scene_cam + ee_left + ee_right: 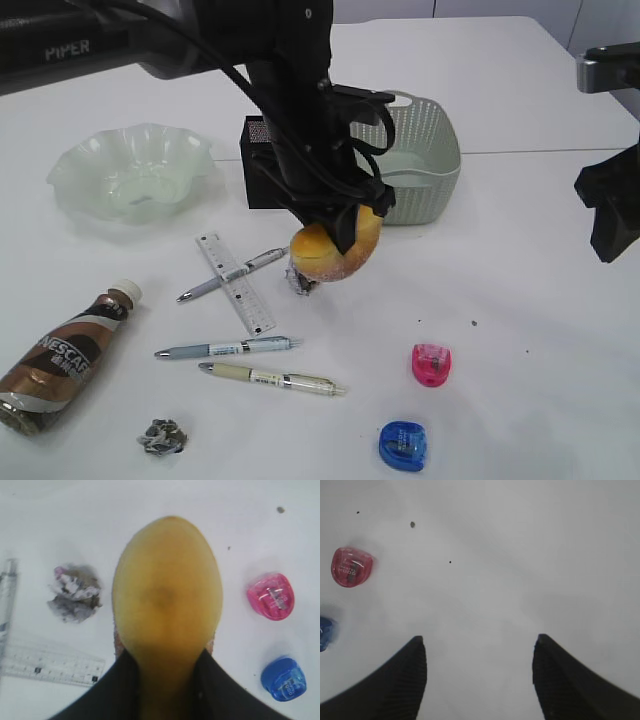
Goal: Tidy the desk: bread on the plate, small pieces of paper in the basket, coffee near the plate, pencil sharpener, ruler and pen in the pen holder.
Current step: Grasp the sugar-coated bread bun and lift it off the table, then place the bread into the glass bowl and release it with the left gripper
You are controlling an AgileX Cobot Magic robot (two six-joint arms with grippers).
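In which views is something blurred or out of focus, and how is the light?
Left wrist view: the bread fills the middle and looks soft, while the pink sharpener is clearer. Right wrist view: the black fingers are slightly blurred. Exterior view: even light, weak shadows, mostly sharp.

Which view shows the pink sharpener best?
Left wrist view: the pink sharpener is large and sharp, blade visible. The right wrist view shows it whole but softer; the exterior view shows it small.
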